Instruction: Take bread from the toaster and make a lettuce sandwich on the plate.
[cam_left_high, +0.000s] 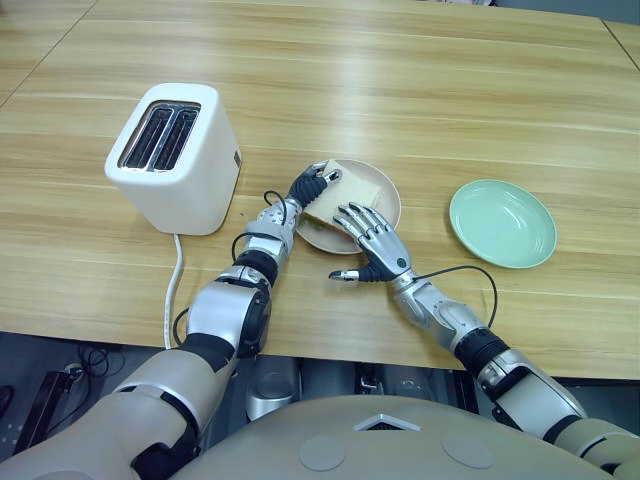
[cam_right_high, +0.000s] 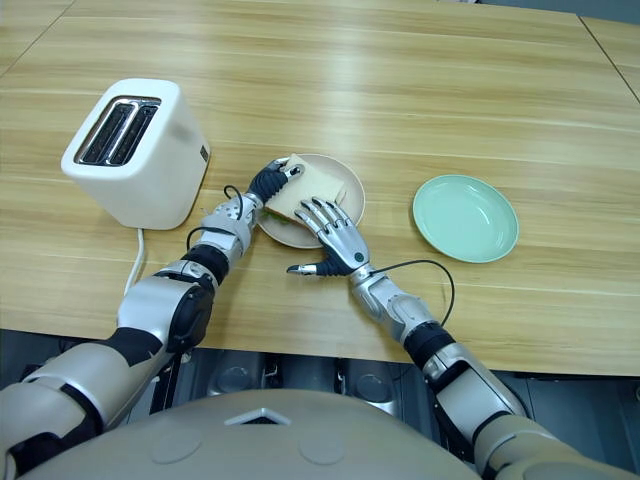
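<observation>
- While left hand (cam_left_high: 310, 187) is gripping bread (cam_left_high: 355, 185) on plate (cam_left_high: 393, 206), right hand (cam_left_high: 375, 248) is hovering at its near rim, fingers spread wide.
- Toaster (cam_left_high: 178, 165) is standing left of plate; green plate (cam_left_high: 502, 222) is lying well right.

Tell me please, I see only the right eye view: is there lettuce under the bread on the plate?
Observer: Yes. In the left eye view a green edge of lettuce shows under the bread, at the near-left side of the plate.
Operator: Does the left hand hold the bread?
Observer: The left hand has its fingers curled on the slice's left corner.
Operator: And the toaster?
Observer: The toaster stands left of the plate, and no bread rises from its slots.
</observation>
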